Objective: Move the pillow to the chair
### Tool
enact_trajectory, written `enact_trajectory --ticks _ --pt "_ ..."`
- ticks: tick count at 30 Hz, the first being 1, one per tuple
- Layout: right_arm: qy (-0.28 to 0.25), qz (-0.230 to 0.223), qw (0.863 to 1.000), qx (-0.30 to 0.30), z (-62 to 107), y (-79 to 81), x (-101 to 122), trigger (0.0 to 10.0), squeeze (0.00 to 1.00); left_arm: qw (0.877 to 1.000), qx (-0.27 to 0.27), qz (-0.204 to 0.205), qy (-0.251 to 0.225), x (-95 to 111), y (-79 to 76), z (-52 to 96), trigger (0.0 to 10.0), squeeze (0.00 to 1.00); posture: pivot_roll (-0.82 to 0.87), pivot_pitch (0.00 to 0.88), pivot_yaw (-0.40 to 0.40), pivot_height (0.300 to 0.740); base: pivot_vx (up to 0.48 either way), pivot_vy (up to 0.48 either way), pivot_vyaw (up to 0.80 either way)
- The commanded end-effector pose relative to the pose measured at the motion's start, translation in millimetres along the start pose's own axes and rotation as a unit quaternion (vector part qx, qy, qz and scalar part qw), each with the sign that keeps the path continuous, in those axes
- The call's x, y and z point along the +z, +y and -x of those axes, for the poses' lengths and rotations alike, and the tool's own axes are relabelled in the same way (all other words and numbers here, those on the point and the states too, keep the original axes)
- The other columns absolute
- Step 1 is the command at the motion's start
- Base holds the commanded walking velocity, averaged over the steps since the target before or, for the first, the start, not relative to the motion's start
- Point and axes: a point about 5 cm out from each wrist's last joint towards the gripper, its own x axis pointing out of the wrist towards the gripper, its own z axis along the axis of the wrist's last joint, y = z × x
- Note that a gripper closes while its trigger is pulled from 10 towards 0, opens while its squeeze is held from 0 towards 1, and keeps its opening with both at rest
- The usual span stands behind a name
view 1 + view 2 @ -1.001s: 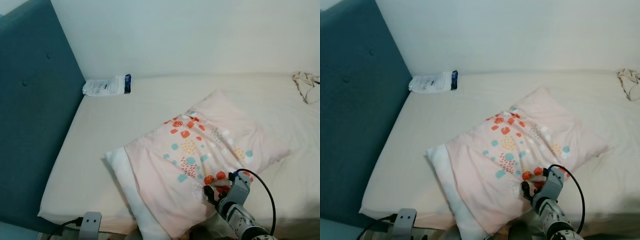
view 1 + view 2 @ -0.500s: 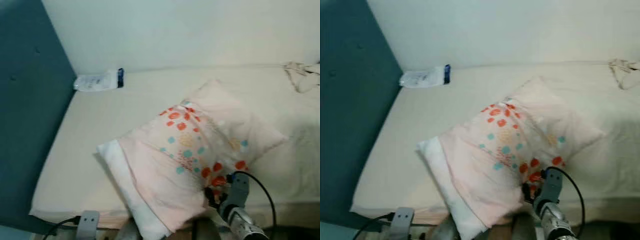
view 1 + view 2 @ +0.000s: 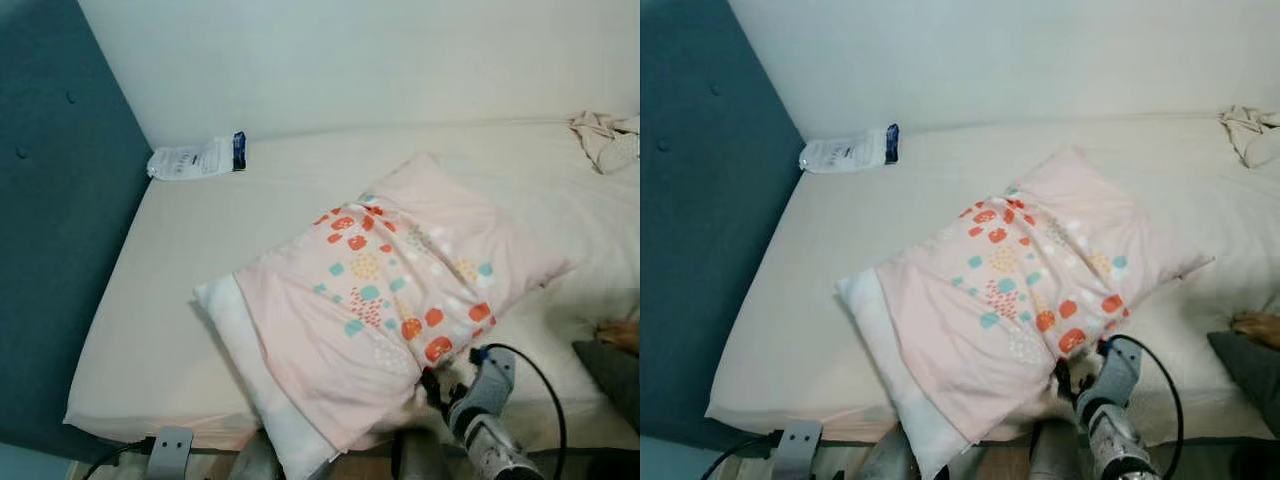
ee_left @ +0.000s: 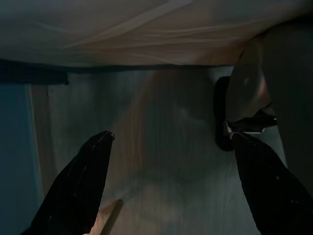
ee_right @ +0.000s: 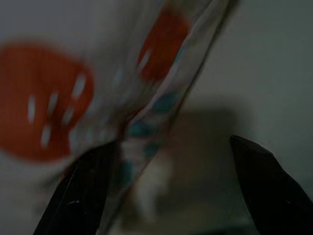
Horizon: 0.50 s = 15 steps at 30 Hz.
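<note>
pink spotted pillow (image 3: 390,300) is lying on the bed (image 3: 180,290), one corner hanging over the near edge; right hand (image 3: 1080,378) sits at its edge, fingers spread, left hand (image 4: 171,196) open over the floor

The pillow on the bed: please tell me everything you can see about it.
The pillow is soft pale pink fabric printed with orange and teal spots, with a white band at its near end. It lies flat and diagonal on the cream bed, its near corner overhanging the edge. The right end effector, fingers open, straddles its front edge.
</note>
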Motion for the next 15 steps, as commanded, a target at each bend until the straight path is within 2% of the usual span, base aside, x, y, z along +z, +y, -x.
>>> enact_trajectory --ticks 1,5,8,9,11,15 --pt "-0.016 -0.019 1.0 -0.003 0.0 -2.6 5 10.0 1.0 1.0 0.001 -0.012 0.015 -5 5.5 1.6 10.0 0.0 -0.06 0.196 0.056 0.631 0.0 0.0 0.0" --pt "-0.035 -0.035 0.999 -0.022 0.4 -10.0 14 10.0 1.0 1.0 -0.003 -0.015 0.012 0 1.7 -0.7 10.0 0.0 -0.06 0.183 0.05 0.631 0.0 0.0 0.0" --pt "-0.039 -0.049 0.998 -0.014 -0.4 -7.5 14 10.0 1.0 1.0 -0.005 -0.015 0.011 2 -2.3 -2.1 10.0 0.0 -0.07 0.169 0.048 0.631 0.0 0.0 0.0" --pt "-0.046 -0.067 0.997 -0.013 -1.4 -5.7 16 10.0 0.0 1.0 -0.006 -0.016 0.012 2 -3.2 -2.2 10.0 0.0 -0.07 0.166 0.047 0.631 0.0 0.0 0.0" --pt "-0.052 -0.08 0.995 -0.012 -2.1 -4.7 18 10.0 0.0 1.0 -0.007 -0.017 0.012 2 -3.7 -2.2 10.0 0.0 -0.07 0.166 0.047 0.631 0.0 0.0 0.0" --pt "-0.086 -0.164 0.982 0.026 -8.4 7.7 32 10.0 0.0 1.0 -0.007 -0.017 0.013 2 -4.7 -2.4 10.0 0.0 -0.06 0.155 0.042 0.631 0.0 0.0 0.0"
